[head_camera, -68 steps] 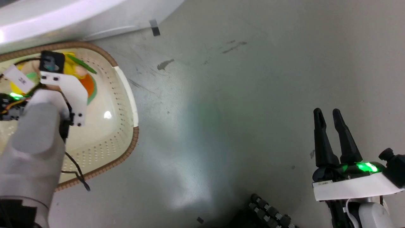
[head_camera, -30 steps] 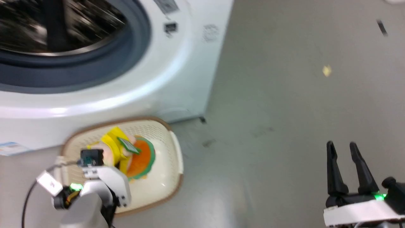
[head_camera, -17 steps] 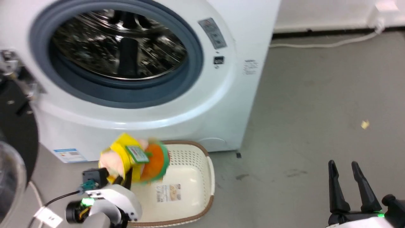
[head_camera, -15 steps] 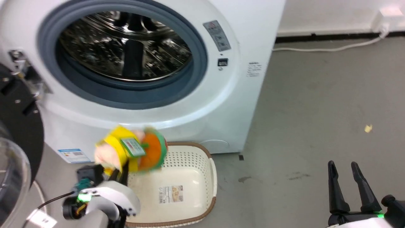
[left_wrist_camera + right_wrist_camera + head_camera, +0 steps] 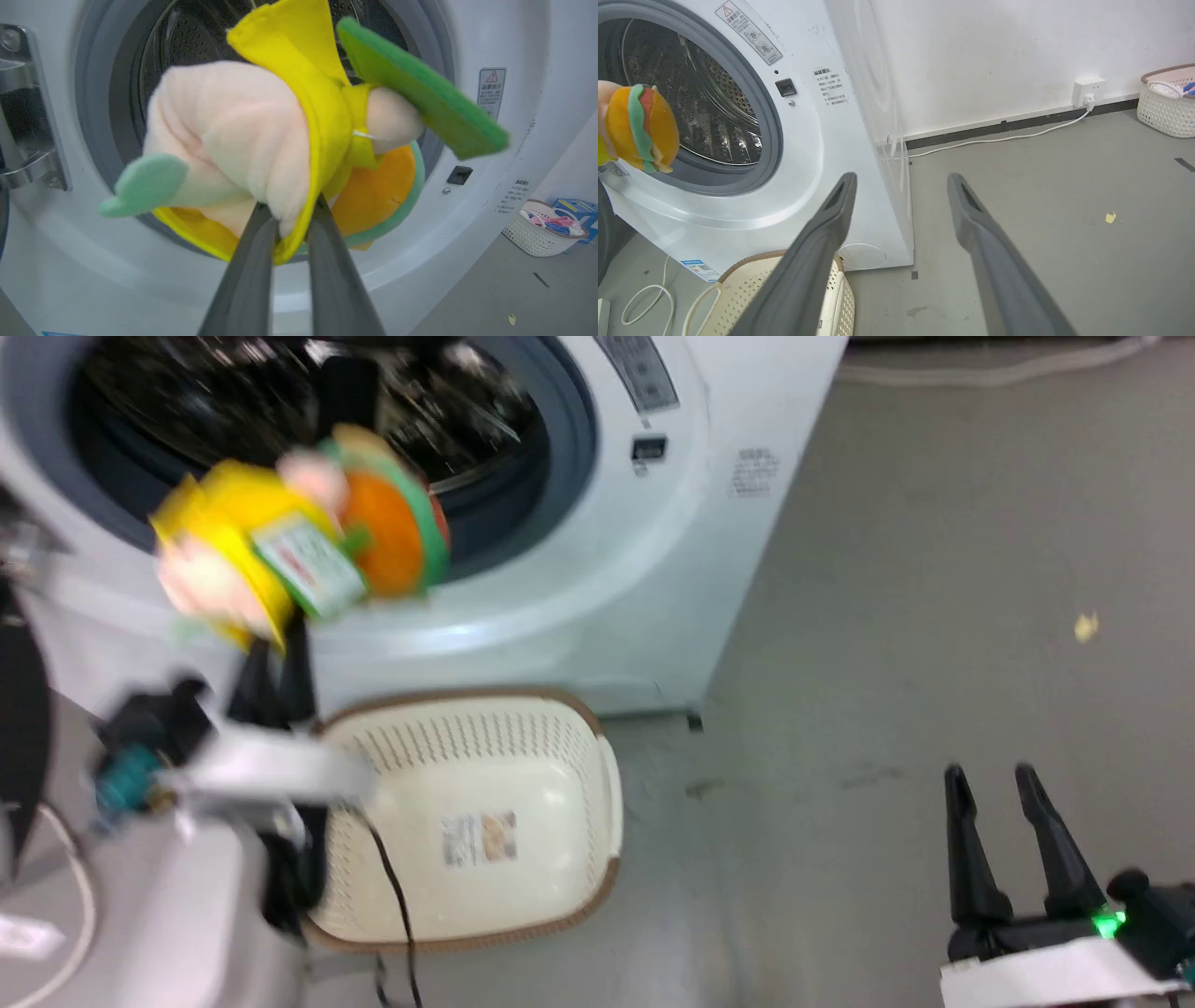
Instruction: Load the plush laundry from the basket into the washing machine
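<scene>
Doll [image 5: 289,551]: clamped in left pincer [image 5: 292,211], held before washer [image 5: 579,616] port, clear of basket [image 5: 611,784]. Right pincer [image 5: 1001,784]: spread, idle. Advised: grip kept until doll carried past gasket [image 5: 773,135] into drum [image 5: 700,107].

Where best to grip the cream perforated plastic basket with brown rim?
Probably the white side handle at the right end of the cream basket, pinched from above: a thin strip along the rim, facing up, nearest the open right gripper.

Motion blur is smearing the head view, chiefly across the yellow-and-orange plush doll [image 5: 299,551]. Both wrist views are rendering sharply under even, bright light. Glare is streaking the white front-loading washing machine [image 5: 560,607].
</scene>
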Motion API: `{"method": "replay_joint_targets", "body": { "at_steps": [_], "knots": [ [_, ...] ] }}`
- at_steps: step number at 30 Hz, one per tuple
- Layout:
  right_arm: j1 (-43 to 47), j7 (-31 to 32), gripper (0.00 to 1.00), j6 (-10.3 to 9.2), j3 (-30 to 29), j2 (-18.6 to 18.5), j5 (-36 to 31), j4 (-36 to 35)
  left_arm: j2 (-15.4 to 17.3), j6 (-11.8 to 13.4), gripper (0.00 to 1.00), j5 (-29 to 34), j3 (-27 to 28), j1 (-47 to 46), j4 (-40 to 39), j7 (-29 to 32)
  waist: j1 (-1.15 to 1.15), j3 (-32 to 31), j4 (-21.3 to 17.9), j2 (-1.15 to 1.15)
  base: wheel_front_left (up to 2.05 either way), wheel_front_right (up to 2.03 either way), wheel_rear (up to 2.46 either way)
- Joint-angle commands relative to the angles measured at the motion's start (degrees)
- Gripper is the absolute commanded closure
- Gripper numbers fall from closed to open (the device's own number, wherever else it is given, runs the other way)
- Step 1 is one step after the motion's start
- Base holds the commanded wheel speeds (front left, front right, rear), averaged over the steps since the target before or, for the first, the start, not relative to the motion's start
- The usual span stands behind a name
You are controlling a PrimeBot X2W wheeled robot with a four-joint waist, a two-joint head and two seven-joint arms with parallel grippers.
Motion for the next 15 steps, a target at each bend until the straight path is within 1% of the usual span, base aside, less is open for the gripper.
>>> {"method": "replay_joint_targets", "body": {
  "at_steps": [1, 3, 4, 5, 8, 11, 15],
  "knots": [
    [-1.20, -0.26, 0.00, 0.03, 0.36, 0.00, -0.06, -0.45, 0.93, 0.38, 1.00, 0.49, 0.58, -2.74, -0.89, 0.34, 0.00, 4.40, -2.56, 0.00, 0.00, 0.00, 0.00],
    [-2.29, -0.26, 0.00, 0.03, 0.72, 0.00, 0.33, -0.52, 2.18, 1.00, 1.00, 0.52, 1.48, -6.62, -1.67, 1.63, 0.00, 6.92, -3.85, 0.00, 0.00, 0.00, 0.00],
    [-3.19, -0.26, 0.00, 0.03, 0.81, 0.00, 1.00, -0.42, 3.78, 1.22, 1.00, 0.75, 1.85, -10.77, -1.92, 3.96, 0.00, 9.53, -5.05, 0.00, 0.00, 0.00, 0.00],
    [-3.19, -0.26, 0.00, 0.03, 0.81, 0.00, 1.00, -0.42, 3.78, 1.22, 1.00, 0.75, 1.85, -10.77, -1.92, 3.96, 0.00, 9.53, -5.05, 0.00, 0.00, 0.00, 0.00],
    [-4.55, -0.26, 0.00, 0.03, 1.43, 0.00, 2.15, -0.24, 6.83, 1.49, 1.00, 1.87, 1.86, -17.16, -1.13, 8.42, 0.00, 13.36, -6.92, 0.00, 0.00, 0.00, 0.00],
    [-5.77, -0.26, 0.00, 0.03, 1.97, 0.00, 3.24, -0.10, 9.61, 1.71, 1.00, 2.49, 2.09, -23.72, 1.02, 12.96, 0.00, 16.42, -8.53, 0.00, 0.00, 0.00, 0.00],
    [-7.11, -0.26, 0.00, 0.03, 2.70, 0.00, 4.71, 0.23, 13.18, 1.85, 1.00, 3.12, 2.20, -32.27, 6.04, 19.22, 0.00, 19.75, -10.43, 0.00, 0.00, 0.00, 0.00]
  ]
}}
